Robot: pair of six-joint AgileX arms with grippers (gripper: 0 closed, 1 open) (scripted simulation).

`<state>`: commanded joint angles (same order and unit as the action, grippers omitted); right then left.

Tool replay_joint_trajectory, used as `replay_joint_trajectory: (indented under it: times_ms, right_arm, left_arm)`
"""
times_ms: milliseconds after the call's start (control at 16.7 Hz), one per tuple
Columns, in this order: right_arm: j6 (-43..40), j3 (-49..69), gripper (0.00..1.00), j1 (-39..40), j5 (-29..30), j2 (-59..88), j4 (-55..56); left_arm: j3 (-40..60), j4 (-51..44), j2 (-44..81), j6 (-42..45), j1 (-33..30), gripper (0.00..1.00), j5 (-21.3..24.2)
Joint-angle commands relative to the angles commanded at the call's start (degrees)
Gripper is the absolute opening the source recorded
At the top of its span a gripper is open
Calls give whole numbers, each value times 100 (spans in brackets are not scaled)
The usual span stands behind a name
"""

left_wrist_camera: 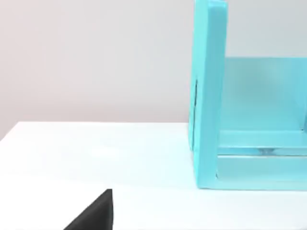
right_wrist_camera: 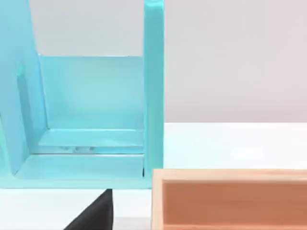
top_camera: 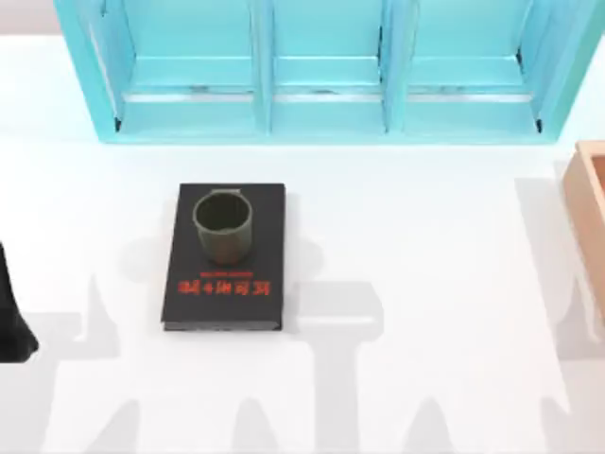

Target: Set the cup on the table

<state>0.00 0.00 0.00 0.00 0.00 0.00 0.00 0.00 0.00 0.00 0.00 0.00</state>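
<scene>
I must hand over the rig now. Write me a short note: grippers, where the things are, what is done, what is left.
Left arm: parked at the table's left edge.
Cup: upright on the black book, on the half nearer the turquoise shelf.
Wooden box: at the right edge.
Done: nothing; the cup is ungrasped.
Left: grasp the cup, lift it off the book, set it on the bare table.

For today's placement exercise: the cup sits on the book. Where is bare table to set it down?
The table is bare between the book and the wooden box, also left of the book. The cup stands upright on the book; near the shelf it's tighter.
</scene>
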Motion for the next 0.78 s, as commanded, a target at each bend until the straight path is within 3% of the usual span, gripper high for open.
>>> replay_joint_trajectory:
  times_ms: [360,780]
  right_arm:
    - [201,542,100,214,-52,309,-177]
    - [1149,3358,100,1201,-169,2325,-1365]
  left_arm:
    - [0,0,0,0,0,100,0]
    - [0,0,0,0,0,100,0]
